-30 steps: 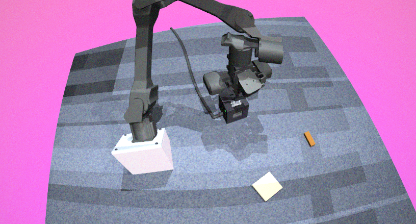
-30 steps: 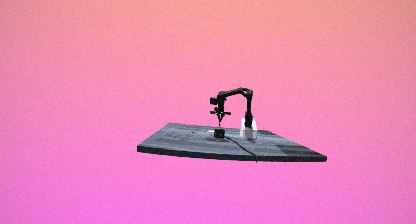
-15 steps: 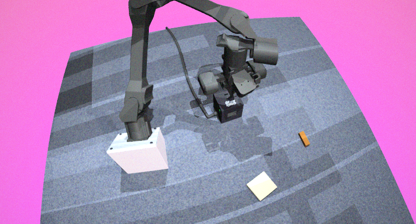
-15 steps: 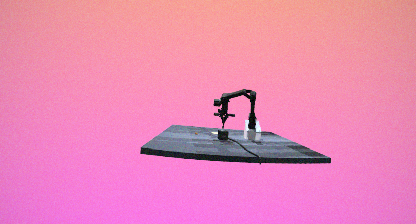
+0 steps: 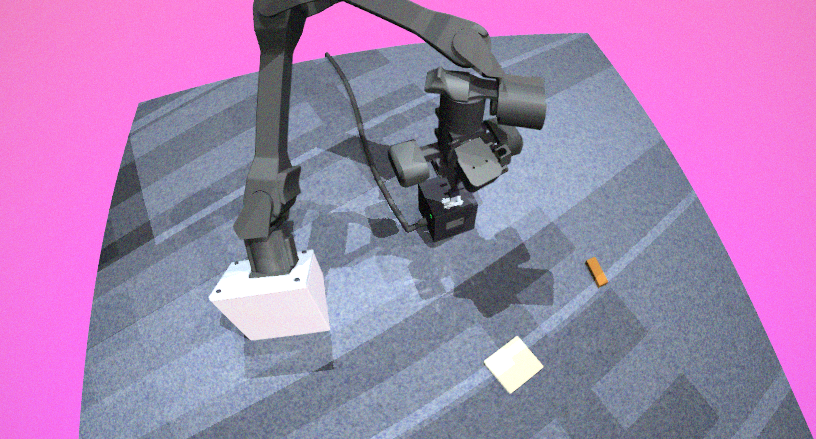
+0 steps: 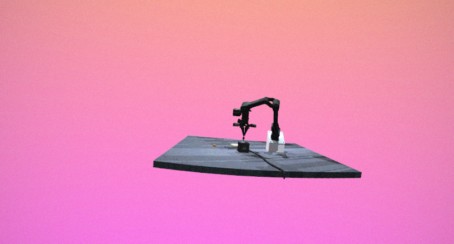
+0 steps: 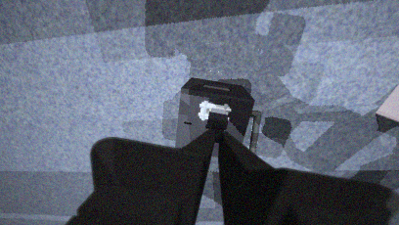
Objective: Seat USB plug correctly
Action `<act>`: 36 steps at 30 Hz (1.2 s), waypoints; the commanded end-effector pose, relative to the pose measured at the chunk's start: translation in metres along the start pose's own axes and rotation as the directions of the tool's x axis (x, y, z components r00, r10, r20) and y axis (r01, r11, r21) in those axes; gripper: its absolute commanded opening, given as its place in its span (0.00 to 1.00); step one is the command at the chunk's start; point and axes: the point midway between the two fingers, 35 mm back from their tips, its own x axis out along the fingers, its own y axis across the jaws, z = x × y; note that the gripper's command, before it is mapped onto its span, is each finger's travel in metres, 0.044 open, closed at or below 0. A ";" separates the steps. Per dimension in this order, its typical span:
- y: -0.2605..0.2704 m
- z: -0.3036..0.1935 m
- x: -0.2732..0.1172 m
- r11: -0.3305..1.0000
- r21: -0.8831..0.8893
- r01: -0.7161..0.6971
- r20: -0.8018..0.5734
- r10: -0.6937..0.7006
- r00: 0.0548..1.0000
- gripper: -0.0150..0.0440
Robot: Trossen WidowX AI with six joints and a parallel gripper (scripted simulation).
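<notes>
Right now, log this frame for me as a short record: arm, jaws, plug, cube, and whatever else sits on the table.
arm: reaching over the power cube, gripper pointing down above it
jaws: shut on the USB plug, held above the cube's top in the exterior view
cube top: just below the white plug
cable: dark cord running from the cube's side to the table edge
loose items: orange block and cream square tile, both apart from the cube
table: blue-grey patterned top
</notes>
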 end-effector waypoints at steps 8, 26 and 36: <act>0.001 -0.001 0.002 1.000 -0.003 -0.003 -0.012 0.003 1.000 0.25; 0.001 -0.002 0.004 1.000 -0.002 -0.004 -0.027 0.004 1.000 0.25; 0.001 -0.002 0.005 1.000 -0.001 -0.004 -0.035 0.004 0.999 0.25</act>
